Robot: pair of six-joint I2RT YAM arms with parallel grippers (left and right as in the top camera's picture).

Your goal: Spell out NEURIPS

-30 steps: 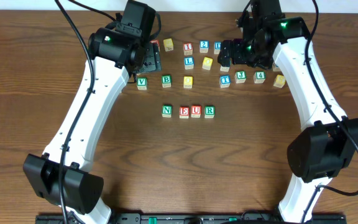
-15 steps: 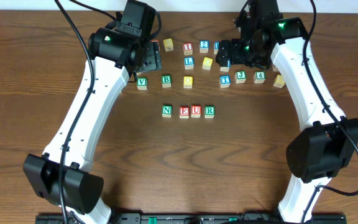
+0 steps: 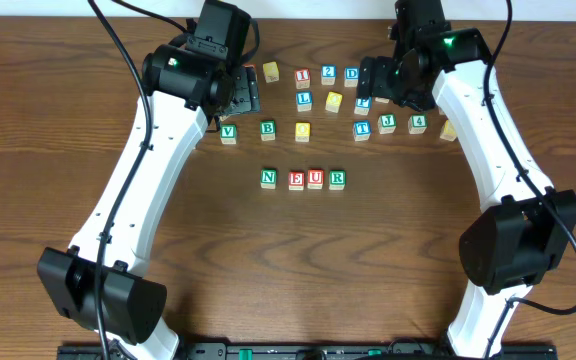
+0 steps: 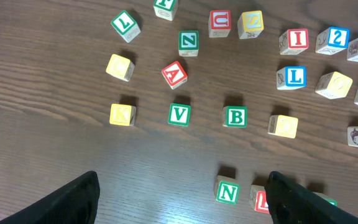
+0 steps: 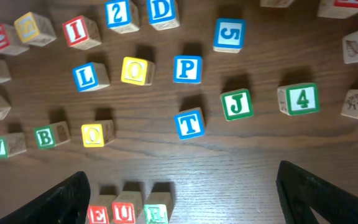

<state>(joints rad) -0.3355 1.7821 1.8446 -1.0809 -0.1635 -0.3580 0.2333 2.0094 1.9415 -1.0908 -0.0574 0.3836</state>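
Note:
Four cubes stand in a row mid-table: green N, red E, red U and green R. The red I lies in the far row. The blue P sits beside the dark head of my right arm. A yellow-faced cube lies near a second red U. My right gripper hangs open and empty high over the P and T area. My left gripper is open and empty above bare wood, left of the N.
Loose cubes are scattered at the back: V, B, L, 2, D, T, J, 4 and several yellow ones. The wrist views also show A, K and 5.
My right gripper has shifted slightly toward the back, uncovering the D and P cubes. The left arm and all cubes stay where they were.

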